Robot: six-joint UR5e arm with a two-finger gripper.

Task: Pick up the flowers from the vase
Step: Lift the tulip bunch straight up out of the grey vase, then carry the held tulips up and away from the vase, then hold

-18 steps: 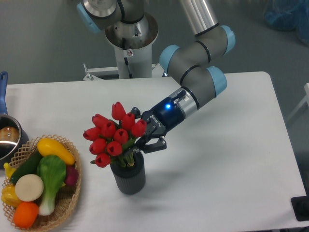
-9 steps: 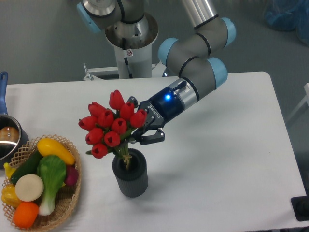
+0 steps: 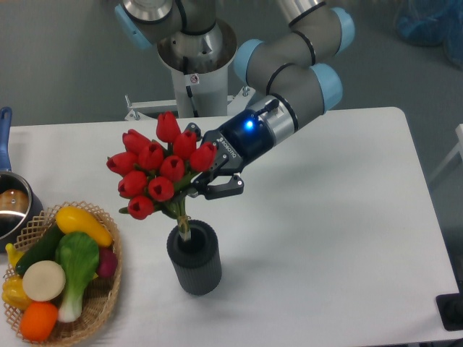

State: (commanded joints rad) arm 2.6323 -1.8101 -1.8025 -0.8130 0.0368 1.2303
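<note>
Mid-extraction now: tool [image 3: 205, 184] clamped on the flowers [image 3: 155, 172] just below the buds, where leaves meet the tied stems, arm reaching in from the right and slanted down to the left. Bunch tilted up and leftward, red heads well above the vase [image 3: 194, 257], only the pale stem ends dipping into the dark mouth, apparently touching the inner rim on the left. Lift step clearly in hand, not finished, since the stem tips look not yet clear of the opening. Next move, by the look of it, calls for more rise, roughly along the line of the stems, so the ends slide out without hooking the rim and tipping the ribbed cylinder on the white bench [image 3: 347, 217]. Compared with half a second back, and more so a full second back: bunch higher and shifted left, more bare stem showing between leaves and vase, tool raised with it, grip unchanged. Vase in about the same place on the bench, upright. Wicker basket [image 3: 101, 303] of toy vegetables at lower left untouched, sitting as before.
</note>
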